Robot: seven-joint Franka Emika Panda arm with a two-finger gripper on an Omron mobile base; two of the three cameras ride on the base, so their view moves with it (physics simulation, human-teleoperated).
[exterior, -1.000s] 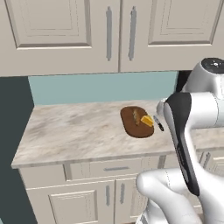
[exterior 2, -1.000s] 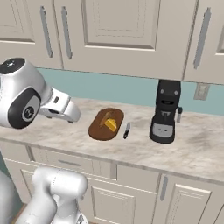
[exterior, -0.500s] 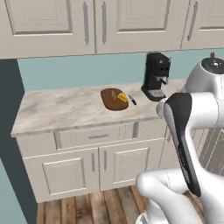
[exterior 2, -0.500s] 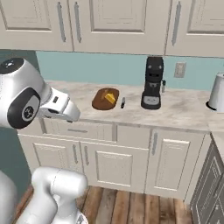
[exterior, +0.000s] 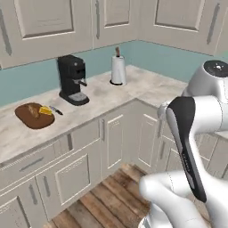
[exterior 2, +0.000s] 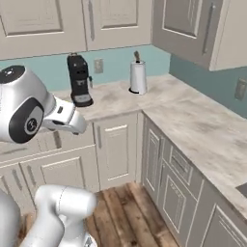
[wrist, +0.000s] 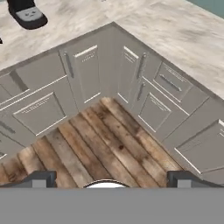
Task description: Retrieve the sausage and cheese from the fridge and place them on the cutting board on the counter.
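The dark oval cutting board [exterior: 27, 120] lies on the beige counter [exterior: 104, 95] at the far left of the left base view. A yellow cheese wedge [exterior: 45, 110] and a brownish sausage [exterior: 32, 111] rest on it. My gripper [wrist: 111, 179] is open with nothing between its dark fingertips [wrist: 43, 178]. In the hand view it hangs over the wooden floor [wrist: 100, 144], in front of the corner cabinets and well away from the board. The fridge is out of view.
A small knife [exterior: 56, 110] lies just right of the board. A black coffee machine [exterior: 72, 80] and a paper towel roll [exterior: 118, 69] stand further right on the counter. The counter turns a corner [exterior 2: 193, 116] to the right, over cream cabinets [wrist: 87, 74].
The whole picture has shifted, so the base has moved and turned: the board slid to the far left, and the corner counter and paper towel roll came into view. The gripper stays open.
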